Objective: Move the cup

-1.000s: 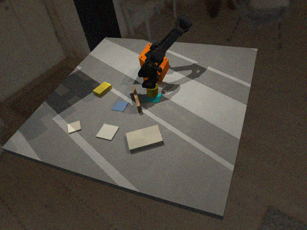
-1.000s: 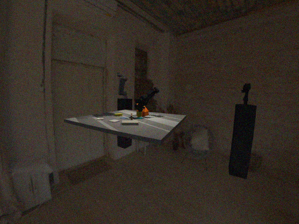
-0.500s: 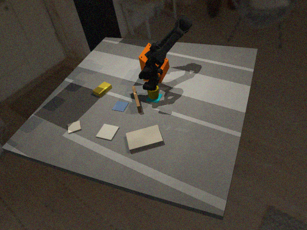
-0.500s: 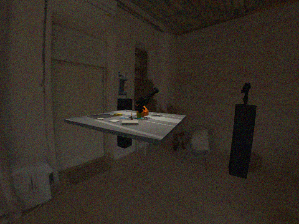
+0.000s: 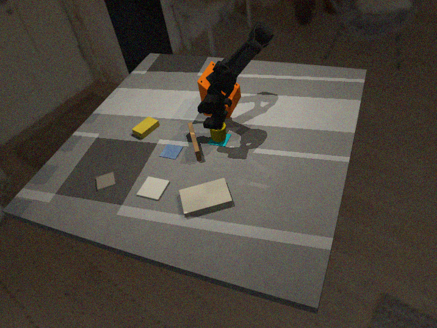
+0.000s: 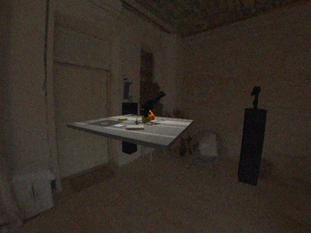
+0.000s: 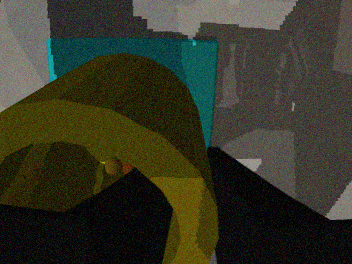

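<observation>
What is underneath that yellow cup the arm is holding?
A teal pad lies under the yellow cup, which the gripper grips. The cup covers the pad's middle, so contact cannot be seen.

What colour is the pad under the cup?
Teal pad, clearest in the wrist view.

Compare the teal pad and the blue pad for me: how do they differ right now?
The teal pad has the yellow cup over it, gripped by the gripper; the blue pad carries nothing. The teal pad lies right of the wooden bar, the blue pad left. The teal is brighter. Both are flat squares.
</observation>
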